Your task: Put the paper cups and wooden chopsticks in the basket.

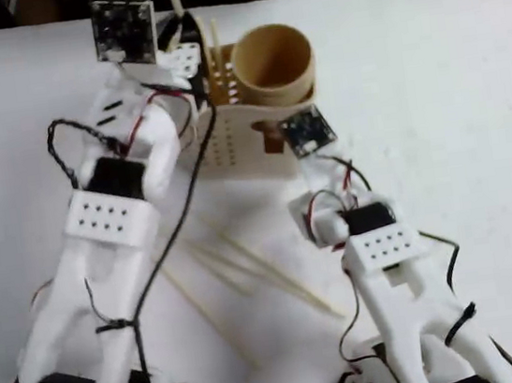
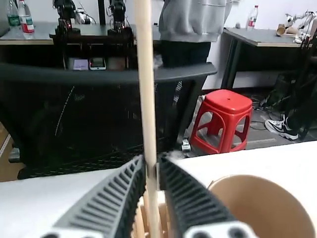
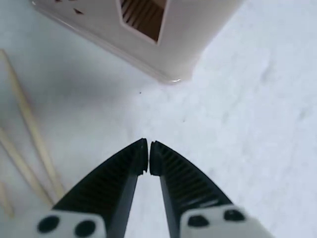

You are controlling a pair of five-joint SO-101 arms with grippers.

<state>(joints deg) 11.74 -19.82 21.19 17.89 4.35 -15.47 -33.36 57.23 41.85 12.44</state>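
you're clamping a chopstick upright in the left gripper over the basket, cup already inside beside it, while the right gripper, pinched together empty, is hovering near several sticks awaiting pickup.

The high camera is looking down over the counter; the left wrist's is facing outward, the right's downward, both near the basket.

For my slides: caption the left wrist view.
Left gripper clamps a wooden chopstick upright, paper cup beside it.
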